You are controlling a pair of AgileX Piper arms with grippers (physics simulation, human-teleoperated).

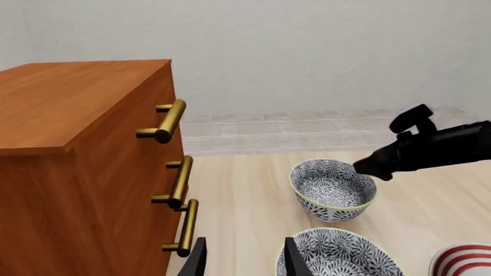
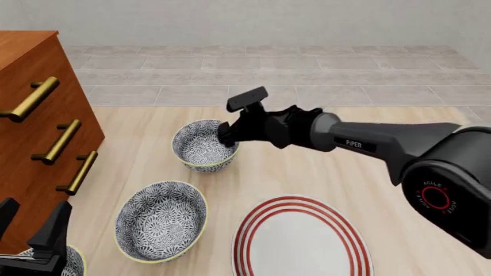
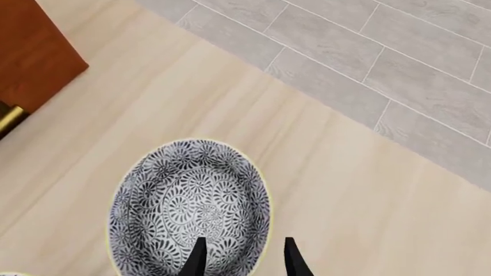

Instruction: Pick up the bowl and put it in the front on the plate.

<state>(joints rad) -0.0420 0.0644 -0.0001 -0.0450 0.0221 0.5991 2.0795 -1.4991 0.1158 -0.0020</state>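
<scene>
The bowl [image 2: 201, 144], blue-grey floral with a pale yellow rim, stands upright on the table at the back. My right gripper [image 2: 225, 137] is open at its right rim. In the right wrist view one of the fingers [image 3: 196, 259] is over the bowl [image 3: 184, 201] inside and the other is outside the rim. The plate [image 2: 299, 241], white with red rings, lies in front with nothing on it. My left gripper [image 2: 31, 223] is open and holds nothing, low at the front left.
A second look-alike bowl [image 2: 161, 220] sits left of the plate, and a third bowl [image 2: 75, 261] peeks out at the bottom left under my left gripper. A wooden drawer cabinet [image 2: 31, 103] with brass handles [image 2: 57, 141] fills the left side.
</scene>
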